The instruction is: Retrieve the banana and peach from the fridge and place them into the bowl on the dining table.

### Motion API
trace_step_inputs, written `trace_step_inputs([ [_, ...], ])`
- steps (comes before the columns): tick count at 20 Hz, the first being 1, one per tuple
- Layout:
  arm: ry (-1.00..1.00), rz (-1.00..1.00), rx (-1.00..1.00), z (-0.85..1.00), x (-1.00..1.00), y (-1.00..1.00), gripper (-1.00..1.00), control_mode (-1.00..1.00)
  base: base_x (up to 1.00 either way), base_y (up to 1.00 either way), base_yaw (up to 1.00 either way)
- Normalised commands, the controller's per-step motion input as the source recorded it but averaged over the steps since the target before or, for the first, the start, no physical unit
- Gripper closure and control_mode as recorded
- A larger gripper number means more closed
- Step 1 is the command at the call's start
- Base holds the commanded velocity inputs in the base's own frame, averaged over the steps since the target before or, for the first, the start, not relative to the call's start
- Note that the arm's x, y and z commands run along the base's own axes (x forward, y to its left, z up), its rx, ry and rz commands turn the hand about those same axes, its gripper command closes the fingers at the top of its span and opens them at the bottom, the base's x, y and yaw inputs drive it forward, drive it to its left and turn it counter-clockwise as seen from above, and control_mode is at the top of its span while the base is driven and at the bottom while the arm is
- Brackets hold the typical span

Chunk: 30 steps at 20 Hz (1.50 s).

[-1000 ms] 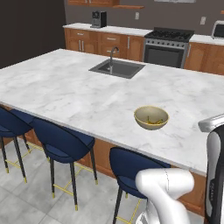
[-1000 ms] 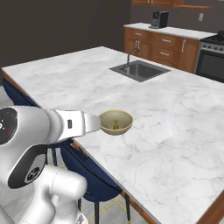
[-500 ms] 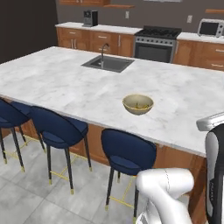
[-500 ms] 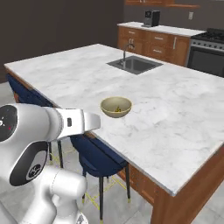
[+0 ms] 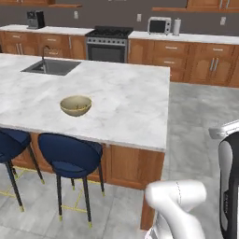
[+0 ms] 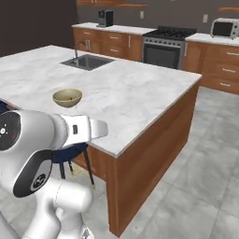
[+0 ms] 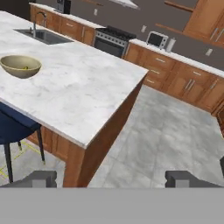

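Observation:
The yellow-tan bowl [image 5: 75, 105] [image 6: 67, 97] [image 7: 20, 66] stands on the white marble dining table [image 5: 126, 100] [image 6: 140, 93] [image 7: 83, 92], near its front edge, with a small yellowish speck inside it. My gripper [image 7: 113, 178] is open with nothing between its fingertips [image 7: 41, 178], and it looks past the table's right corner at the grey floor. The bowl lies far to the upper left in the hand view. The banana, the peach and the fridge are out of view.
A steel sink [image 5: 51, 66] [image 6: 86, 62] is set in the table beyond the bowl. Blue stools [image 5: 70, 154] stand under the front edge. Wooden cabinets with a stove [image 5: 108, 44] and a microwave [image 5: 159, 25] line the back wall. Grey tiled floor [image 5: 196, 121] opens to the right.
Both base views have swung to the right, so the bowl and table slid left in the picture and the floor and right-hand cabinets came into view. The gripper stays open.

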Motion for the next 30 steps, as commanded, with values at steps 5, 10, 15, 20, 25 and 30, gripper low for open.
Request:
trace_step_inputs([
  [5, 0.0, 0.0, 0.0, 0.0, 0.0, 0.0, -1.0, 1.0, 0.0, -1.0, -0.5],
  [10, 0.0, 0.0, 0.0, 0.0, 0.0, 0.0, -1.0, 1.0, 0.03, -0.99, -0.45],
  [15, 0.0, 0.0, 0.0, 0.0, 0.0, 0.0, -1.0, 1.0, 0.71, -0.56, -0.32],
  [20, 0.0, 0.0, 0.0, 0.0, 0.0, 0.0, -1.0, 1.0, 1.0, -0.03, -0.19],
  [25, 0.0, 0.0, 0.0, 0.0, 0.0, 0.0, -1.0, 1.0, 1.0, 0.0, -0.16],
  [30, 0.0, 0.0, 0.0, 0.0, 0.0, 0.0, -1.0, 1.0, 1.0, -0.08, -0.24],
])
